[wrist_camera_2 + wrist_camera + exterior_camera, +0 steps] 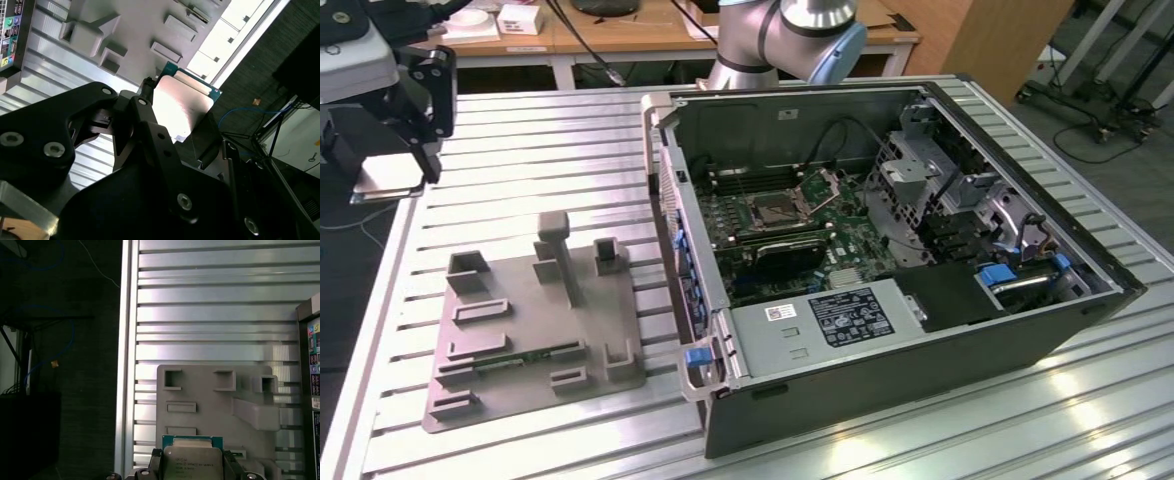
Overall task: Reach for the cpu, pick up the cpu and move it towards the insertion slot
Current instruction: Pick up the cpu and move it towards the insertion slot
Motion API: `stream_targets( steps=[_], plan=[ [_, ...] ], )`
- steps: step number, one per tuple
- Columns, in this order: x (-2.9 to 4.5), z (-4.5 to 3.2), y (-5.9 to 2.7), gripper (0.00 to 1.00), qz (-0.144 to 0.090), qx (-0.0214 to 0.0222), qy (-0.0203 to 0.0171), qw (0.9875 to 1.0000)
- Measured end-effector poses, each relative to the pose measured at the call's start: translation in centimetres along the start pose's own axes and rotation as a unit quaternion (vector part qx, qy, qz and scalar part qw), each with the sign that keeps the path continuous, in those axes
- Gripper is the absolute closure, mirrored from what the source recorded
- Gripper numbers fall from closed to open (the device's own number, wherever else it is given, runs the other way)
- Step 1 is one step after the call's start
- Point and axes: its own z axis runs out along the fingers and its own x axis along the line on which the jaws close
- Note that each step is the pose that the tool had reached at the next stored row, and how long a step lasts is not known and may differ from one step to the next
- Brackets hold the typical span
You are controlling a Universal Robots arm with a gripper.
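The cpu (384, 180), a flat silvery square with a thin green rim, hangs in the air past the table's edge at the exterior view's left. My gripper (398, 172) is shut on it, black fingers clamping two opposite edges. In the first wrist view the cpu (192, 461) sits between the fingers (156, 464), above the grey holder. The second wrist view shows the cpu (182, 102) edge-on in the gripper (182, 120). The insertion slot (774, 208) lies in the open computer case, its hinged metal plate (827, 184) raised, well off to the exterior view's right of the gripper.
A grey moulded holder (520, 320) with raised posts lies on the ribbed metal table (560, 160), a green memory stick (520, 358) in it. The open computer case (881, 260) stands at the right, with drive cages, cables and a power supply. The arm's base (787, 45) rises behind the case.
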Motion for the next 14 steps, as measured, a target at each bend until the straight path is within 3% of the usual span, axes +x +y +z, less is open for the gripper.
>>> stream_targets(
  steps=[14],
  plan=[
    [-0.51,0.0,0.0,0.46,0.0,0.0,0.0,1.0]
  ],
)
